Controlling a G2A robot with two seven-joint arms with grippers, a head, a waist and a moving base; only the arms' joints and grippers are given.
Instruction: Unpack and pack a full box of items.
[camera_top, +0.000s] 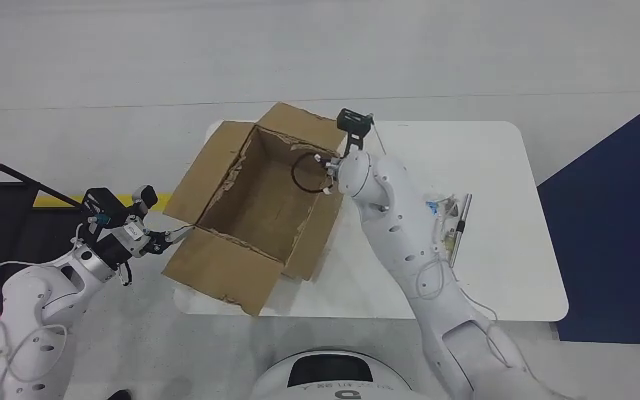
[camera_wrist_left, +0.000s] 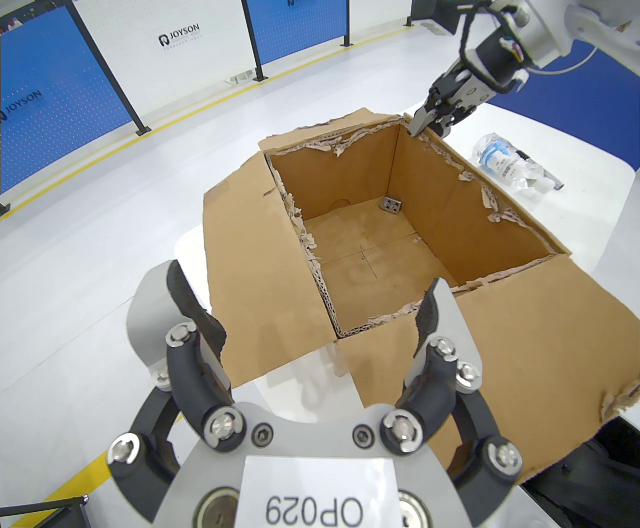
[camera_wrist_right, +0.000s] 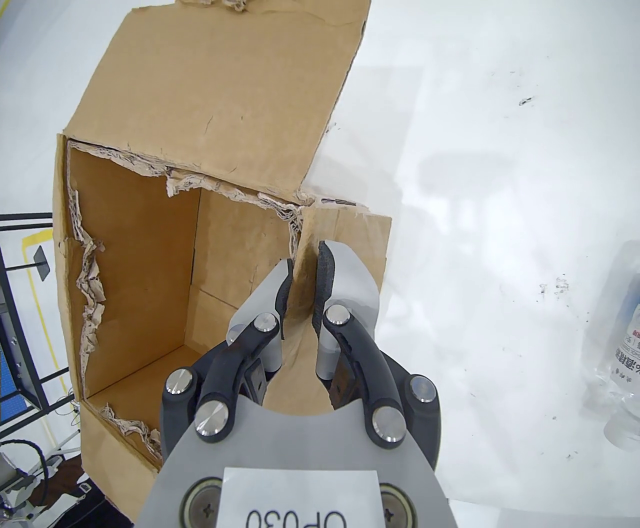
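A: Where do we see the cardboard box (camera_top: 225, 265)?
B: It stands open on the left part of the white table (camera_top: 490, 280), with its flaps folded outward and its rim torn and ragged.
A: And our right gripper (camera_wrist_right: 304, 265)?
B: We find its fingers nearly pressed together. They pinch a short cardboard flap at a corner of the box's rim, one finger on each face.
A: And our left gripper (camera_wrist_left: 307, 280)?
B: We see it spread wide and empty, hovering just beyond the box's outer flap, off the table's left side.
A: What do we see inside?
B: We make out a small grey piece (camera_wrist_left: 391, 204) in a far corner of the box floor. A clear plastic bottle (camera_wrist_left: 505, 162) lies on the table beside the box, with a dark pen (camera_wrist_left: 542, 175) just next to it.
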